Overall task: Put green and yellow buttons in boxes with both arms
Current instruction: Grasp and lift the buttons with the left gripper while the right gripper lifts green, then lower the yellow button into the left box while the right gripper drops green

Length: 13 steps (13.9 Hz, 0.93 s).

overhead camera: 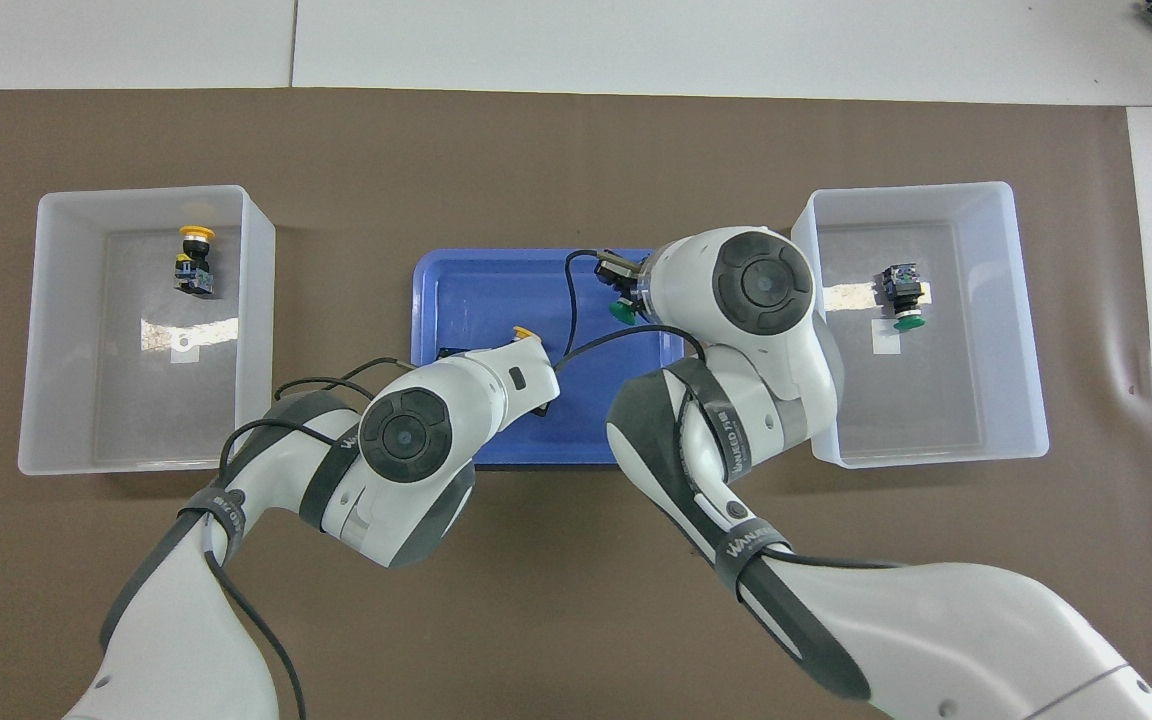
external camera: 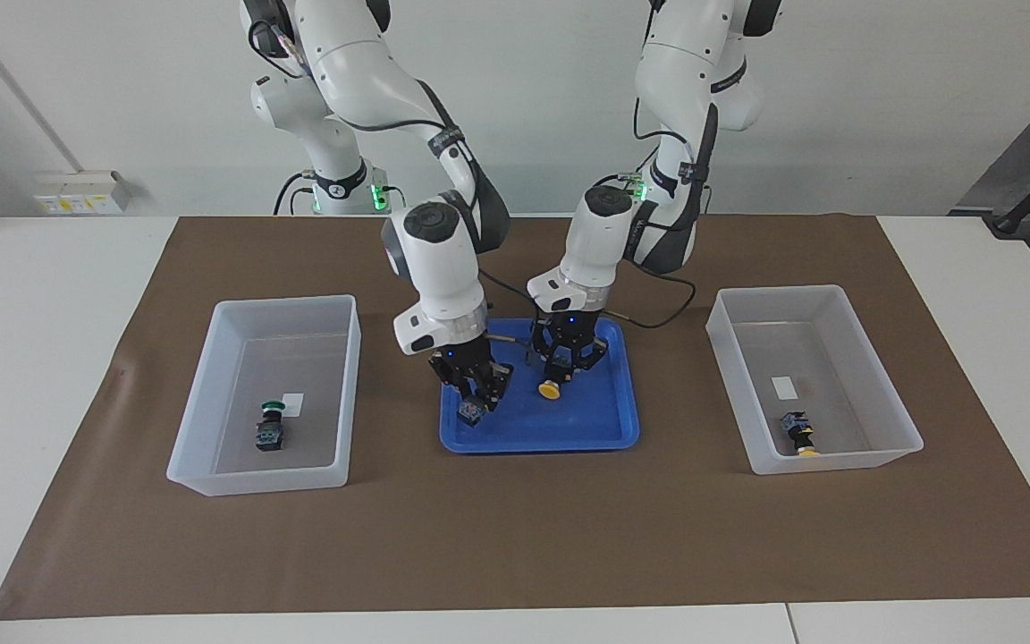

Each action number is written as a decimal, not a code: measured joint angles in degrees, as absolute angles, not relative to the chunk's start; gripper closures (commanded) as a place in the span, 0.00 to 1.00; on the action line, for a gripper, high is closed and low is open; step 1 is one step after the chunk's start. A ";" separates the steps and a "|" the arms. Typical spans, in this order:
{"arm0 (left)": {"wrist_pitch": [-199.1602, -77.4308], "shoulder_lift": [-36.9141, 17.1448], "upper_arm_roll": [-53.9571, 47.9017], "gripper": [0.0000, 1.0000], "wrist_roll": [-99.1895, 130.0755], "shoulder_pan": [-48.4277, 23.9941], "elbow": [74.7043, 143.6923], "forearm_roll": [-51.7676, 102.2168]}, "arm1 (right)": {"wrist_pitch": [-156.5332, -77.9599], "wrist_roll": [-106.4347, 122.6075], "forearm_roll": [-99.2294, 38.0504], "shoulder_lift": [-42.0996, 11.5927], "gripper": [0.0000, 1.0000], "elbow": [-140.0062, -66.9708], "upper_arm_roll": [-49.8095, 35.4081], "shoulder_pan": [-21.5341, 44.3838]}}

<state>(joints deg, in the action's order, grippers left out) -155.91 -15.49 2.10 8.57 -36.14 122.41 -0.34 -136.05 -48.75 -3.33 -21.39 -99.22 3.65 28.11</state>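
Shallow blue plastic tray (overhead camera: 456, 300) mid brown mat. Both white arms over it: yellow-capped button (overhead camera: 524, 332) peeks by left wrist, green-capped button (overhead camera: 622, 312) by right wrist. Translucent white bin (overhead camera: 256, 300) w/ yellow button toward left arm's end; matching bin (overhead camera: 802, 300) w/ green button toward right arm's end.

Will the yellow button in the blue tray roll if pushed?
Probably not far: the yellow button has a blocky black body, so it should slide or tip instead. Its round cap might make it rock. It looks hard, so the left gripper shouldn't squash it.
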 measured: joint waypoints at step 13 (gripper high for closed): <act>-140.38 -3.84 2.90 1.00 0.65 -8.60 118.99 -0.34 | -127.30 6.14 -3.42 -10.38 1.00 -115.33 4.02 3.94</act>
<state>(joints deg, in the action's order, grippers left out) -140.38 -3.84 2.90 0.65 -8.60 118.99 -0.34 -127.30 6.14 -3.42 -10.38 -115.33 4.02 3.94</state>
